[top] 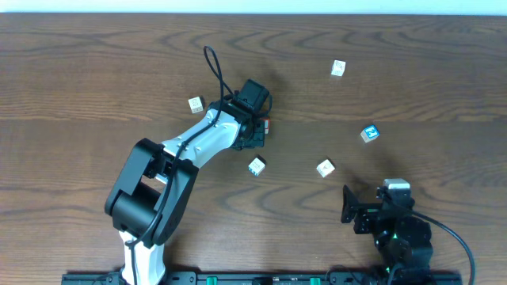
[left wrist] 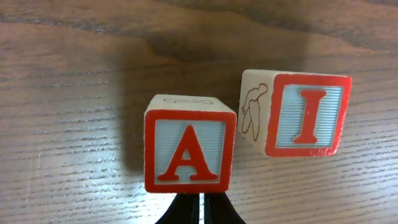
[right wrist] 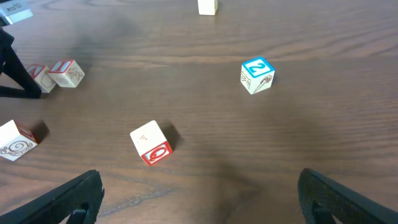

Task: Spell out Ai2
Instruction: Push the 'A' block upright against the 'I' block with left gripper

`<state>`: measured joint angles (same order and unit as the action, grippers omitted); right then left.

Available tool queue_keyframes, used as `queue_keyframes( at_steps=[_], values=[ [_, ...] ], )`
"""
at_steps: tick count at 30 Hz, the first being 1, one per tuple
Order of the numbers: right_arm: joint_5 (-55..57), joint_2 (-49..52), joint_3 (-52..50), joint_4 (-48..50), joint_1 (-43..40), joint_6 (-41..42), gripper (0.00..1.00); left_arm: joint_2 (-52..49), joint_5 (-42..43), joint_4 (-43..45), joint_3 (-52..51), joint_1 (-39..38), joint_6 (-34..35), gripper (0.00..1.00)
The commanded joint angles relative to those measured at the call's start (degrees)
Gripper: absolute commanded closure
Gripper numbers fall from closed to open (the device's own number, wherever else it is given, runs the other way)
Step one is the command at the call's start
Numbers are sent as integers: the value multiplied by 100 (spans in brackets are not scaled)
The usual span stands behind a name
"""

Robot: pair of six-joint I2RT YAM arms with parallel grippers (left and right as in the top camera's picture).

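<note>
The red-framed "A" block [left wrist: 189, 151] stands on the wooden table right in front of my left gripper [left wrist: 200, 210], whose fingers are shut together and empty just behind it. The red "I" block [left wrist: 298, 115] sits to its right, slightly farther and turned, with a small gap between them. In the overhead view my left gripper [top: 255, 119] hides most of both blocks. The blue "2" block [top: 368, 134] lies apart at the right and also shows in the right wrist view [right wrist: 257, 75]. My right gripper [right wrist: 211, 199] is open wide and empty near the front edge.
Other letter blocks lie scattered: one with a red face [right wrist: 151, 142] just ahead of the right gripper, one [top: 256, 166] below the left gripper, one [top: 196, 104] at its left, one [top: 338, 68] at the far right.
</note>
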<state>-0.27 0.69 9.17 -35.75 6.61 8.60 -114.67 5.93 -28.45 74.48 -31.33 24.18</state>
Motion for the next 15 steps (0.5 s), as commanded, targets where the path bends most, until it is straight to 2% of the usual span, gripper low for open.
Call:
queue_keyframes(
  at_steps=[1, 15],
  values=[
    [-42, -37, -33, -2, -44, -33, 1, -118, -155, 4, -50, 20, 0, 94],
    [-42, -37, -33, 0, -44, -33, 1, -118, -374, 2, -50, 20, -166, 94]
  ],
)
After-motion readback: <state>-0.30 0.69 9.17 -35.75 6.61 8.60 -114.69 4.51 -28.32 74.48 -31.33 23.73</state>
